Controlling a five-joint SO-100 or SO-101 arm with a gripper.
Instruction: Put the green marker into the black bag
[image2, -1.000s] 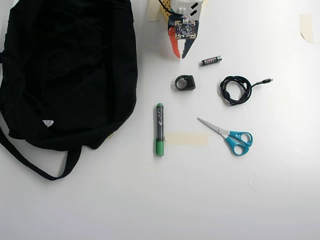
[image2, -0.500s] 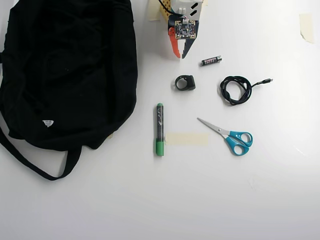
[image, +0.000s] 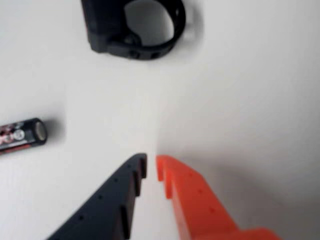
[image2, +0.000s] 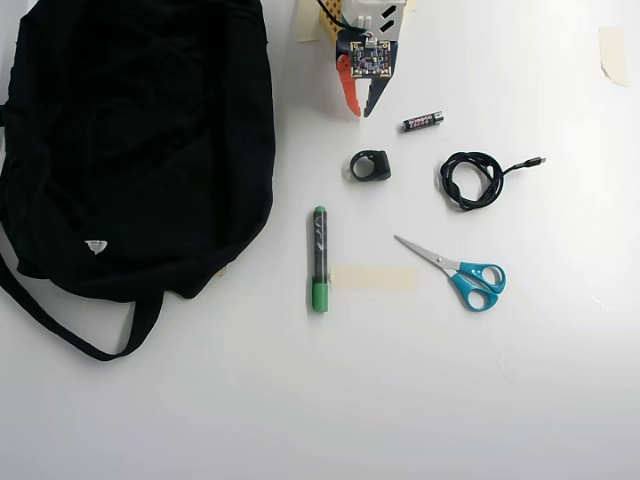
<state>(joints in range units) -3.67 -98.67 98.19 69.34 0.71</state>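
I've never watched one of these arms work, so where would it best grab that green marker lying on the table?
Probably mid-barrel on the green marker, coming straight down from above. It lies flat, lengthwise toward the arm in the overhead view, with bare table on its left, so the gripper could straddle its narrow width. The tape strip touches its right side lower down.

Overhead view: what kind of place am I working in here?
Probably a tabletop test bench rather than a lived-in room: a bare white table with masking tape pieces stuck on it, and unrelated items, scissors, battery, coiled cable, laid out apart.
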